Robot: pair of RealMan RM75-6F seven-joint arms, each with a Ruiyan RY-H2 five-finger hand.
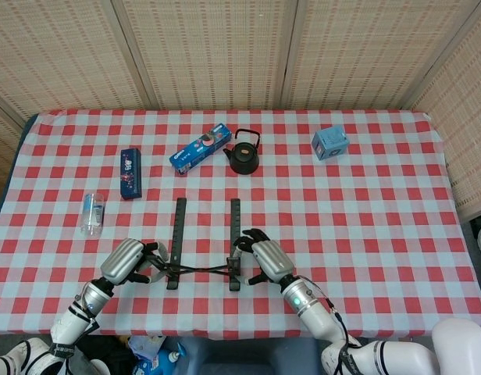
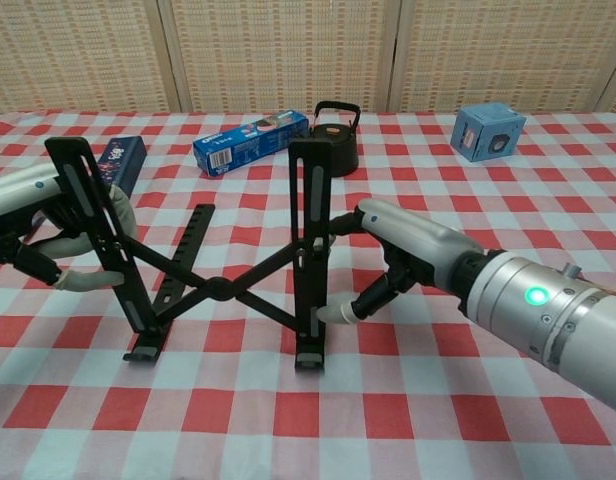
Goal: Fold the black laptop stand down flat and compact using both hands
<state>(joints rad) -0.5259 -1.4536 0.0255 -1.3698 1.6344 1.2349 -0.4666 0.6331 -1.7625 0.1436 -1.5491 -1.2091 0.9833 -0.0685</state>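
Now, laptop stand upright, both robot hands gripping.

Red-and-white checked tablecloth, black laptop stand, light-blue box, black kettle.

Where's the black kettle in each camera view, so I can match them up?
Head view: black kettle sits upper centre, beyond the laptop stand.
Chest view: the kettle is top centre, behind the stand's right upright.
Shared landmark: the blue toothpaste box just left of it.

place: staged test table | cues: checkered tablecloth, woven screens, assorted props
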